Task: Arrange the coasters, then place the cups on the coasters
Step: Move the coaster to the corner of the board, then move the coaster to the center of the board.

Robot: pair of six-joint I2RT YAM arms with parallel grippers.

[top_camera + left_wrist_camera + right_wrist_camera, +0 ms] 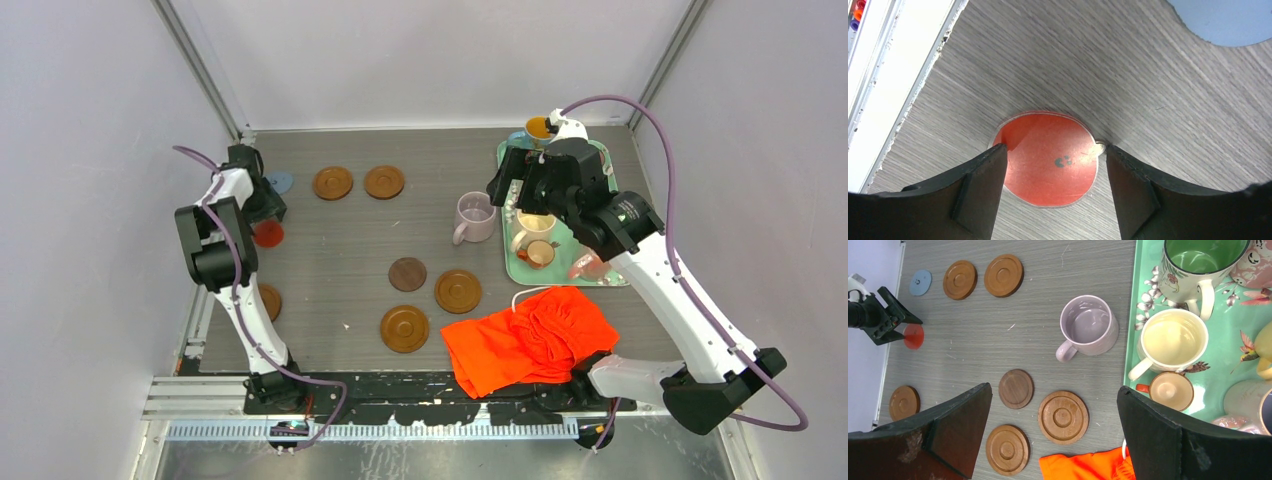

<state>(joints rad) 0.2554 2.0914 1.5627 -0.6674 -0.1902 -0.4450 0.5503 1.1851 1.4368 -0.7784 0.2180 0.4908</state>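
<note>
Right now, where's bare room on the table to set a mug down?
Widest bare patch: mid-table, between the far pair of brown coasters, the red coaster, the lilac mug and the near three-coaster cluster. Crowded: the packed teal tray and the orange cloth at near right.

Six brown coasters (404, 328); one blue coaster (280, 181); one red coaster (1048, 160); at least six cups (475, 217), one lilac on the bench (350, 240), the rest at the single tray (1223, 345), two o'clock; one orange cloth (530, 340).
</note>
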